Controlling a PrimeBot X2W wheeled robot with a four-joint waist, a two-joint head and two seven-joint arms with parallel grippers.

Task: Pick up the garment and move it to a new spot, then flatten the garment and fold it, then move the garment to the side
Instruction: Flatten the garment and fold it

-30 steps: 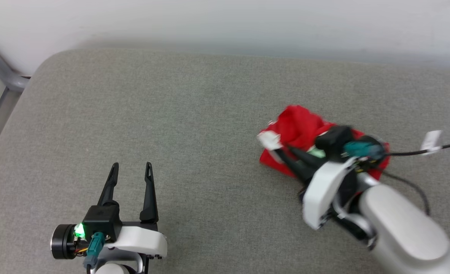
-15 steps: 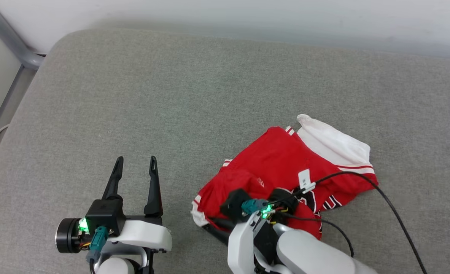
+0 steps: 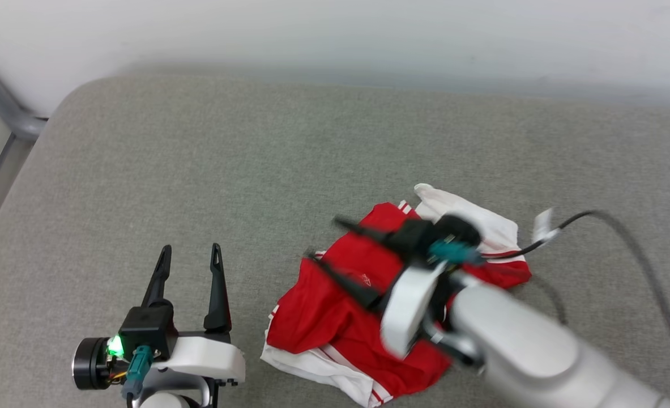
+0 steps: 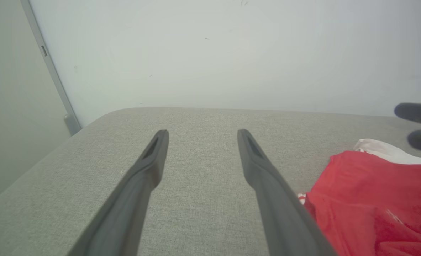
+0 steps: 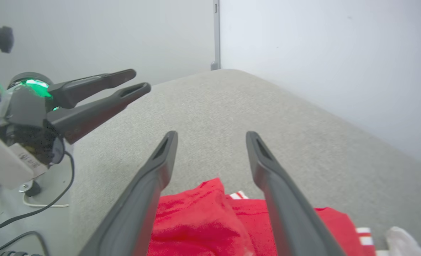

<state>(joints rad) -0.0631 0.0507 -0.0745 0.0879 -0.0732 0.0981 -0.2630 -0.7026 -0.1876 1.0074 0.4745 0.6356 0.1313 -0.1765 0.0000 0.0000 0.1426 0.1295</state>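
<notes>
Your right tool [image 3: 323,238] hangs spread and empty directly over the garment [image 3: 318,317], which lies crumpled on the grey cushion [image 3: 199,158], long axis running near-left to far-right. Your left tool [image 3: 191,247], also spread, waits just to its left.

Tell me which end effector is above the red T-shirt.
The right end effector, open above the red soft-fabric T-shirt; the left end effector stands over grey cushion.

The garment [image 3: 312,317] is soft matt cloth; the cushion [image 3: 199,170] beneath is coarse-woven grey fabric.
</notes>
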